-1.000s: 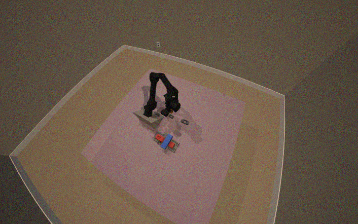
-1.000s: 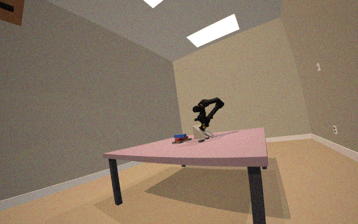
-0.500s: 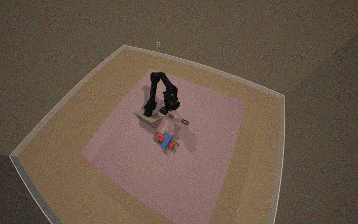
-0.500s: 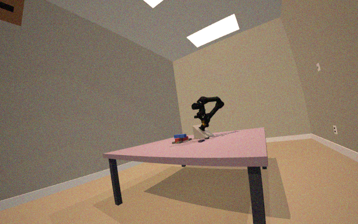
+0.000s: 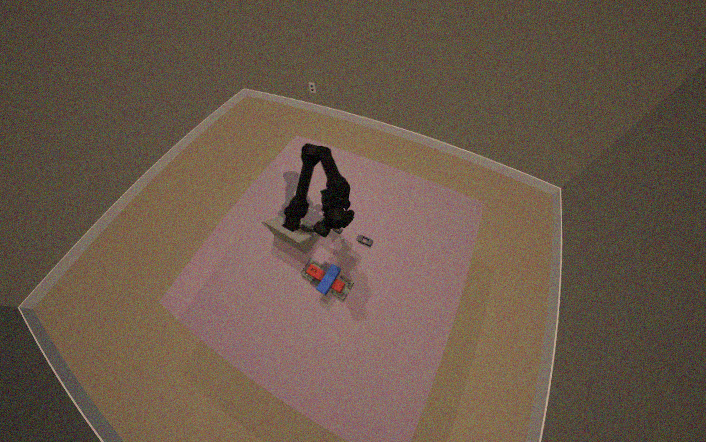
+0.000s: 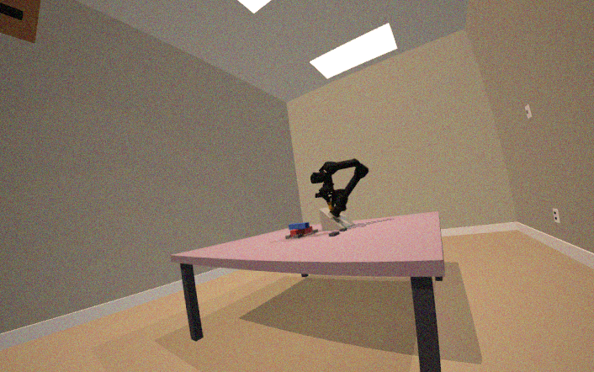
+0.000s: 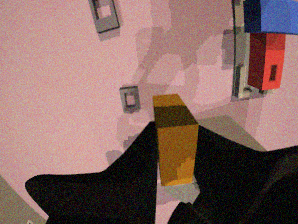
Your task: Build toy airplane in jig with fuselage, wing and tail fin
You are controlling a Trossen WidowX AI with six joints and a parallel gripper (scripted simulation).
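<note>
The red fuselage (image 5: 313,270) (image 6: 302,231) (image 7: 266,56) lies in the grey jig cradle (image 5: 345,294) (image 7: 236,36). The blue wing (image 5: 328,278) (image 6: 298,225) (image 7: 274,15) sits across its top. A dark socket slot (image 7: 273,71) shows near one end of the fuselage. My gripper (image 5: 336,226) (image 6: 330,202) (image 7: 168,125) is shut on the orange tail fin (image 7: 174,129). It holds the fin above the table, apart from the jig and beside the arm's base. In the wrist view the jig is at the upper right.
Two small grey holders lie on the pink table (image 5: 406,322) (image 6: 385,245). One holder (image 5: 364,240) (image 6: 333,234) (image 7: 103,7) is farther out, and the other holder (image 7: 129,98) is just ahead of the fin. The arm's grey base block (image 5: 291,236) stands behind.
</note>
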